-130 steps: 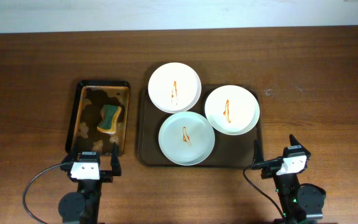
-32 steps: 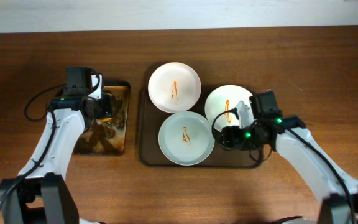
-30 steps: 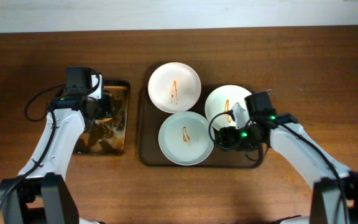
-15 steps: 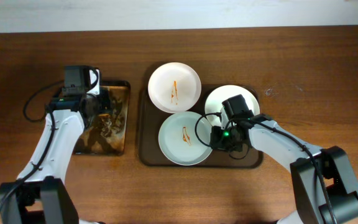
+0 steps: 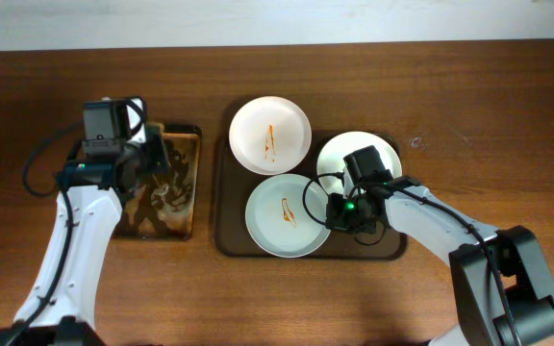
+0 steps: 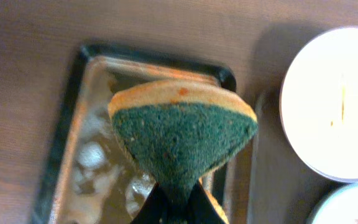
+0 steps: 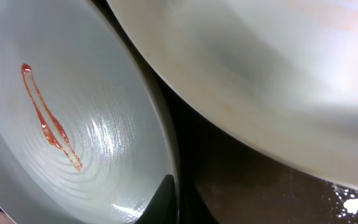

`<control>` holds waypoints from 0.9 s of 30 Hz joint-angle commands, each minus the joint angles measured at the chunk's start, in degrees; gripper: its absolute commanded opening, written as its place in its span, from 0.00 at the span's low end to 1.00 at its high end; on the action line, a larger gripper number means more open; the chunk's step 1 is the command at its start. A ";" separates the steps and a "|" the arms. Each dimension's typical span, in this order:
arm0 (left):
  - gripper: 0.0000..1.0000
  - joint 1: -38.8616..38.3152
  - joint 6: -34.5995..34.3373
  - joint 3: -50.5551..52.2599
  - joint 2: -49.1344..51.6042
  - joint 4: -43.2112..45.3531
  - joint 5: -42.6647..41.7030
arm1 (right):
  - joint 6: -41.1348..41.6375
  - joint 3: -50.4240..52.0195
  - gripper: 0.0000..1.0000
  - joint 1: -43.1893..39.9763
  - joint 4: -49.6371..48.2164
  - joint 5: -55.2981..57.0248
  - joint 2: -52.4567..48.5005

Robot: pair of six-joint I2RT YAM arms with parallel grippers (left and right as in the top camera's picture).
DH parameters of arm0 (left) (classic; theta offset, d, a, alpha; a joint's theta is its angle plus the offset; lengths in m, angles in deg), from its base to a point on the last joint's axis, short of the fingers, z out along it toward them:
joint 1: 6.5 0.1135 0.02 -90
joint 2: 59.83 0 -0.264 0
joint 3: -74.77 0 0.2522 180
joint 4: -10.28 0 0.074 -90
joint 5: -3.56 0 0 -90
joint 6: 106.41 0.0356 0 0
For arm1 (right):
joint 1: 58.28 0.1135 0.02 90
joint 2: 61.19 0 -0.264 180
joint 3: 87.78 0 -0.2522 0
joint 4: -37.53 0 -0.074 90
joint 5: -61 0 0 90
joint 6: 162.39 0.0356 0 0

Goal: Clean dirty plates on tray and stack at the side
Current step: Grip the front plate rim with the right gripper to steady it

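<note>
Three white plates with orange-red streaks lie on the dark brown tray (image 5: 221, 240): one at the back (image 5: 270, 135), one at the right (image 5: 359, 159) and one at the front (image 5: 282, 216). My right gripper (image 5: 332, 209) is shut on the front plate's right rim. In the right wrist view one finger (image 7: 164, 198) lies inside the front plate (image 7: 73, 118) and the other outside the rim. My left gripper (image 6: 179, 202) is shut on the green-yellow sponge (image 6: 182, 140), held above the small tray (image 6: 61, 168).
The small stained tray (image 5: 176, 207) sits left of the brown tray. The right plate (image 7: 260, 74) lies close beside my right gripper. The back plate (image 6: 328, 106) overhangs the brown tray's far rim. Bare wooden table surrounds both trays.
My right gripper has slid left to the front plate and closed on its rim. My left arm has risen slightly with the sponge. Earlier both arms rested at the table's front.
</note>
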 commanded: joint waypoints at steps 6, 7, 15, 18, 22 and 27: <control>0.00 -0.02 -1.99 -0.35 17.40 -9.77 -13.90 | 0.00 -0.42 0.04 0.44 0.13 0.63 -0.42; 0.00 -0.02 -1.99 -0.35 17.44 -9.11 -13.75 | -0.02 -0.42 0.04 0.44 0.17 0.63 -0.42; 0.00 -2.67 -2.01 -0.35 19.63 -4.44 -10.03 | -0.02 -0.42 0.04 0.44 0.13 0.66 -0.42; 0.00 -5.68 -1.99 -0.35 19.76 -4.39 -10.01 | -0.02 -0.42 0.04 0.44 0.15 0.63 -0.42; 0.00 -7.78 -1.99 -0.35 19.76 -4.39 -10.29 | -0.02 -0.44 0.04 0.42 0.15 0.63 -0.42; 0.00 -8.11 -1.86 -1.53 19.37 -4.59 -6.97 | -0.04 -0.44 0.04 0.42 0.17 0.66 -0.42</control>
